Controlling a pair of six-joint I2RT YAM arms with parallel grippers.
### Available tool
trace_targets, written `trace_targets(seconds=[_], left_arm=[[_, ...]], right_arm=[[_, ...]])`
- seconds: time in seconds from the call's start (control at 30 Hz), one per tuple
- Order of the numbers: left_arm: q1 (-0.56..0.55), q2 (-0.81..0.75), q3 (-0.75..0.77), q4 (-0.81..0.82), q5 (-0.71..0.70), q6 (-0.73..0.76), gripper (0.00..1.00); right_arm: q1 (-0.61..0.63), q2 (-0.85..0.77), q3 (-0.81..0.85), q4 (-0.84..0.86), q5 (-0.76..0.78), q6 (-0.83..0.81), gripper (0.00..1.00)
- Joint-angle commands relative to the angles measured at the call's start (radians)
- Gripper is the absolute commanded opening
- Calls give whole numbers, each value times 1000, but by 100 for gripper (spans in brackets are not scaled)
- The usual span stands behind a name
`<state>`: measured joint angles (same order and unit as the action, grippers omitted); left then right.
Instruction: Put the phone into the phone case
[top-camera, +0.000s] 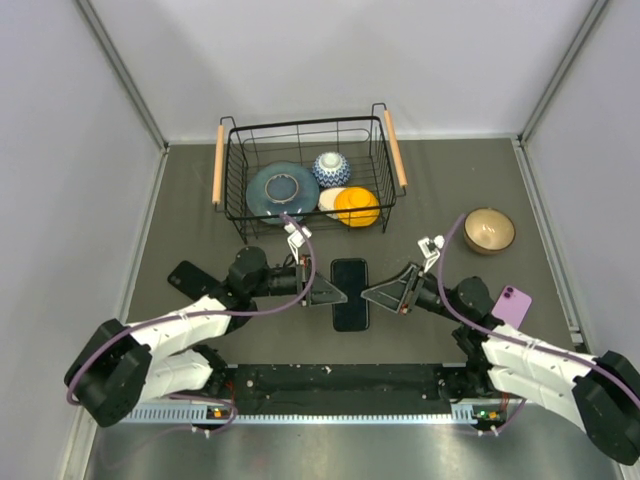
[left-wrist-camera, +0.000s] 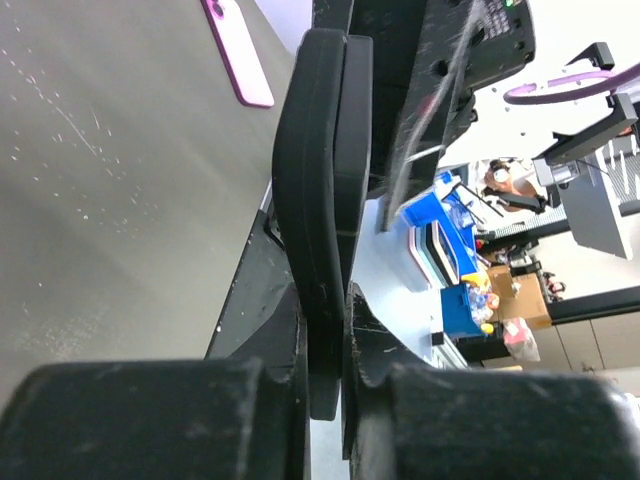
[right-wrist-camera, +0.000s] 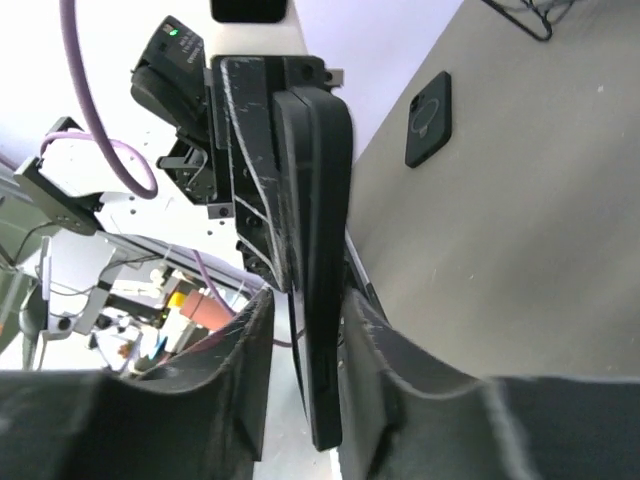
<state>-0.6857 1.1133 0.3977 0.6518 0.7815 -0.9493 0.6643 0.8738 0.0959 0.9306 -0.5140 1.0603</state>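
Note:
The black phone (top-camera: 351, 285) is held level in the air above the middle of the table, between my two grippers. Edge-on in the left wrist view it shows two black layers pressed together: a thicker rounded one, the phone case (left-wrist-camera: 305, 180), and a flatter one, the phone (left-wrist-camera: 357, 130). I cannot tell how far they are seated. My left gripper (top-camera: 340, 295) is shut on their left edge (left-wrist-camera: 340, 330). My right gripper (top-camera: 368, 295) straddles the right edge (right-wrist-camera: 305, 340); one finger touches the black edge (right-wrist-camera: 315, 200), the other stands off with a gap.
A purple phone (top-camera: 512, 305) lies at the right, also in the left wrist view (left-wrist-camera: 238, 50). A small flat black item (top-camera: 188, 280) with a round mark lies at the left (right-wrist-camera: 428, 118). A wire basket (top-camera: 230, 170) of dishes stands behind. A gold bowl (top-camera: 489, 230) stands at the back right.

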Motion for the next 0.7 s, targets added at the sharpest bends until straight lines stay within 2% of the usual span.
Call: trace_targets(seconds=[0.0,0.1,0.4,0.67], left_arm=[[-3,16,-3,109,50,1,0],[-3,26,-11,127,90,9,0],[-3,51,-26,224,176,-3,0],[-3,63,-20,244,206,3,0]], right_arm=[[1,-76,68,-24,-20,-62,45],[-25,-122,100,-133,-14,-98,56],[-117,-104,286,-429,-106,-244,64],[-117,62,389,-483,-253,-240,69]])
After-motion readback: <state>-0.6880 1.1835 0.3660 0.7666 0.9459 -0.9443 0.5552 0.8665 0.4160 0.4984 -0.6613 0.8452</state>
